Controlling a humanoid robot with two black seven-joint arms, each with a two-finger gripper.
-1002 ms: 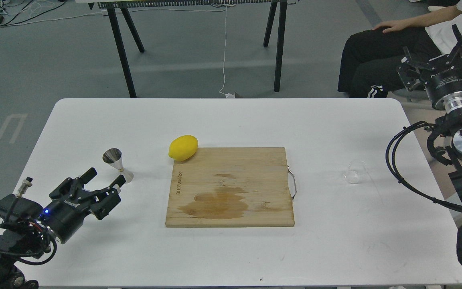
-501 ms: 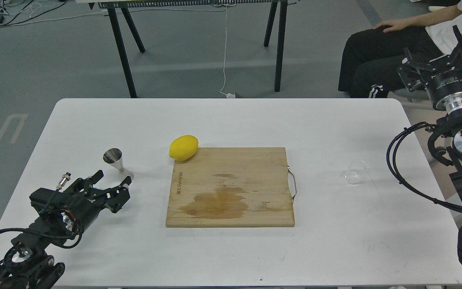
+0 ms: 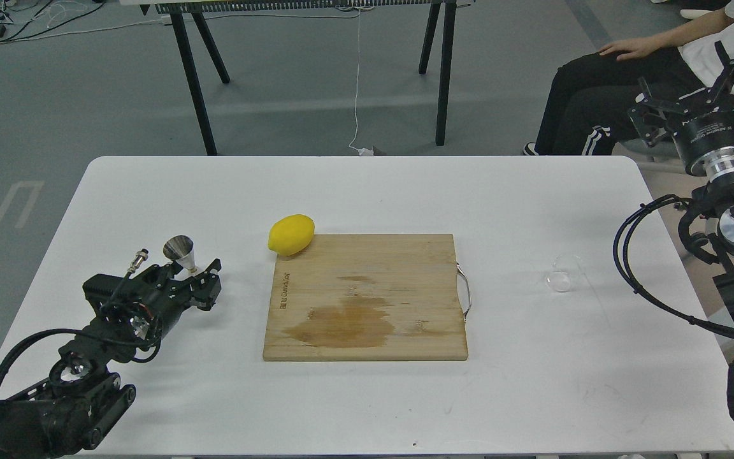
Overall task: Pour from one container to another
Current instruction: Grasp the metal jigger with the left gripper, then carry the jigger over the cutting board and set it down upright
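Two vessels well apart on worktop (image 3: 367, 191): clear cup (image 3: 562, 275) right side, steel jigger (image 3: 183, 254) left. Jigger light, rigid, slick, tippy; take at waist. Left end effector (image 3: 204, 287) spread, around jigger base. Right end effector (image 3: 698, 89) spread, empty, raised.

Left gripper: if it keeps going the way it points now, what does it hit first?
Probably the jigger. The left gripper points up and right, with the jigger's base right at its fingertips, partly hidden behind them. Depth is unclear from the single head view, so contact may already be close.
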